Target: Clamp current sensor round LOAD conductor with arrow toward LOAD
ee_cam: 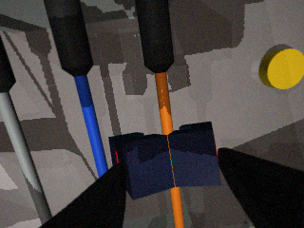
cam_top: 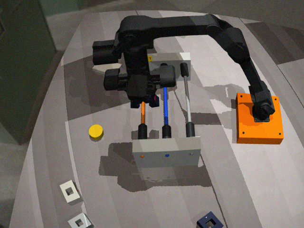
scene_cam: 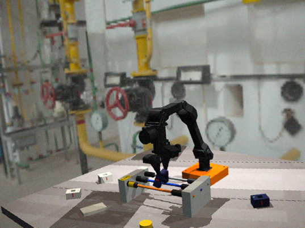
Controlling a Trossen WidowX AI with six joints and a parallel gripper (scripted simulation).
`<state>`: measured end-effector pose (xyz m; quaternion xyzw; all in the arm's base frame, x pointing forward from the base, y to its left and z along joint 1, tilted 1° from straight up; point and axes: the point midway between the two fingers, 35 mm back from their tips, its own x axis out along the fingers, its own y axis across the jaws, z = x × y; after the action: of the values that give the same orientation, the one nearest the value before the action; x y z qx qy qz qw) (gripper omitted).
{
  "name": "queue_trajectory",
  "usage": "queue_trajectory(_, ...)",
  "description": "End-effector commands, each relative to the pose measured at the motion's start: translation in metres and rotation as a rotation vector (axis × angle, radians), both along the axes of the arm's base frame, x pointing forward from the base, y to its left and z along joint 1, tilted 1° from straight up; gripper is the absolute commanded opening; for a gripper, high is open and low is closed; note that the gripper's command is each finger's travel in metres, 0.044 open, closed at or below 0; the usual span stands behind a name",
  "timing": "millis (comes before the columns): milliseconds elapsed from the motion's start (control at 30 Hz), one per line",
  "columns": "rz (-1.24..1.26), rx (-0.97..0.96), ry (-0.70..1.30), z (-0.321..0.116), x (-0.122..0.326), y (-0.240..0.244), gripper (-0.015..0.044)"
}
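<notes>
The navy split-core sensor (cam_top: 154, 100) (scene_cam: 157, 182) (ee_cam: 195, 163) is spread open at its underside. My gripper (cam_top: 145, 98) (ee_cam: 171, 162) is shut on it, with a finger on each side. The sensor is over the orange conductor (cam_top: 142, 118) (scene_cam: 153, 188) (ee_cam: 162, 100), whose line runs through its middle seam; it looks just above the rod, exact gap unclear. The yellow LOAD label (cam_top: 149, 58) (scene_cam: 126, 177) is on the far block, and a yellow band (scene_cam: 131, 183) marks the orange rod's end. Red marks show on the sensor's sides; the arrow's direction is too small to read.
The blue conductor (cam_top: 165, 105) (scene_cam: 172, 184) (ee_cam: 92, 128) and grey conductor (cam_top: 187, 103) (ee_cam: 21, 147) run alongside between two grey end blocks (cam_top: 166, 158) (scene_cam: 130, 192). A yellow disc (cam_top: 96, 131) (scene_cam: 145, 225) (ee_cam: 286, 68), a beige bar (scene_cam: 93, 209) and several square-holed blocks lie around.
</notes>
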<state>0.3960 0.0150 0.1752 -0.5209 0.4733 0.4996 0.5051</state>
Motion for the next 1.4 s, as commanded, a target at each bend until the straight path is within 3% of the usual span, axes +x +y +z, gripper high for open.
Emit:
queue_trajectory(0,0.008,0.005,-0.005,-0.002,0.006,0.002,0.0000)
queue_trajectory(1033,0.008,0.005,-0.005,-0.052,0.010,0.003,0.0000)
queue_trajectory(1367,0.004,0.000,0.000,-0.048,0.010,0.001,0.0000)
